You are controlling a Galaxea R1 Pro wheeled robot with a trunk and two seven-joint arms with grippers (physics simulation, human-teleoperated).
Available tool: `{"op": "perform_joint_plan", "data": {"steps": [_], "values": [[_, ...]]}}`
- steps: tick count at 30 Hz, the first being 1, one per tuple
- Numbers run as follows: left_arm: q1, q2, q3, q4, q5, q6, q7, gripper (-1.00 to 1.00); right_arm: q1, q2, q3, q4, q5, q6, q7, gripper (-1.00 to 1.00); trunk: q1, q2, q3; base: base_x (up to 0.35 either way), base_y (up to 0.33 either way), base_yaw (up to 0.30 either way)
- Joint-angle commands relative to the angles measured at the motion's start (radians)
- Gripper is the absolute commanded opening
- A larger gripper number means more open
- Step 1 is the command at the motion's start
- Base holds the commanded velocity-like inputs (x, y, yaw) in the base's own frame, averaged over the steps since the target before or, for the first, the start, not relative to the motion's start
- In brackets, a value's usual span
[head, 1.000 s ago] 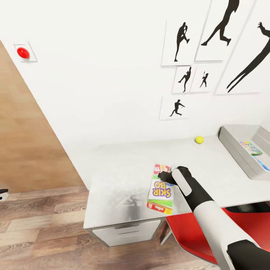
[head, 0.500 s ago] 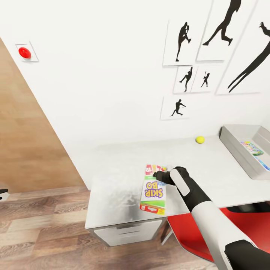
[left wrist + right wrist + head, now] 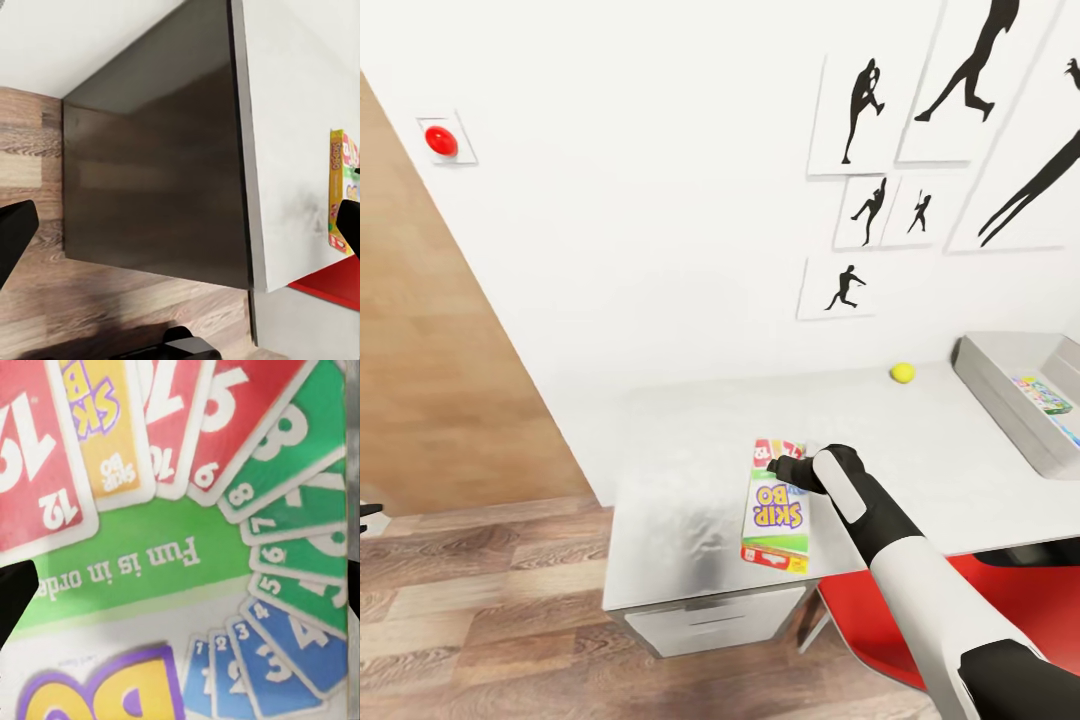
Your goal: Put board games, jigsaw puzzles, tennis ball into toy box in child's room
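Observation:
A board game point(image 3: 774, 507) with a Skip-Bo cover lies flat on the pale grey table point(image 3: 690, 450), close to its front edge. My right gripper point(image 3: 784, 468) is over the box's far end; in the right wrist view the gripper point(image 3: 180, 592) is open, fingers wide apart just above the cover point(image 3: 187, 510). The tennis ball point(image 3: 902, 372) rests by the wall. At the table's right end the grey toy box point(image 3: 1000, 385) holds another board game point(image 3: 1044, 394). My left gripper point(image 3: 180, 232) hangs open over the floor left of the table. The puzzles are out of view.
A red chair point(image 3: 880, 620) stands under the table's front edge beside my right arm. Drawers point(image 3: 710, 625) sit below the table's left end. Wood floor point(image 3: 470, 610) lies to the left. Baseball silhouettes point(image 3: 870, 95) and a red button point(image 3: 440, 140) are on the wall.
The Skip-Bo box has slid left along the table under my right gripper and turned a little. The head view has also shifted, moving everything slightly right in the picture.

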Motion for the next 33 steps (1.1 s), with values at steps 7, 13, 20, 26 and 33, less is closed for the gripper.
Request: {"op": "perform_joint_plan", "data": {"steps": [7,13,20,26,33], "values": [[-0.002,-0.012,0.009,0.0,-0.007,0.011,-0.007,1.0,-0.001,0.0,0.002,-0.001,-0.012,0.001,-0.008,1.0,0.0,-0.001,-0.001,0.0,0.025,0.0],[-0.002,-0.027,0.01,0.001,-0.004,0.011,-0.007,1.0,-0.001,0.0,0.002,-0.001,-0.011,-0.001,-0.003,1.0,0.0,-0.001,-0.001,0.0,0.002,0.0],[-0.002,-0.042,0.01,0.001,-0.005,0.011,-0.007,1.0,-0.001,0.0,0.002,-0.001,-0.011,-0.003,-0.003,1.0,0.0,-0.001,-0.001,0.0,0.0,0.0],[-0.002,-0.046,0.011,0.001,-0.004,0.01,-0.007,1.0,-0.001,0.0,0.002,-0.001,-0.011,-0.003,-0.003,1.0,0.0,-0.001,-0.001,0.0,0.0,0.0],[-0.002,-0.059,0.011,0.001,-0.004,0.01,-0.007,1.0,-0.001,0.0,0.002,-0.001,-0.011,-0.004,-0.003,1.0,0.0,-0.001,-0.001,0.0,0.0,0.0]]}}
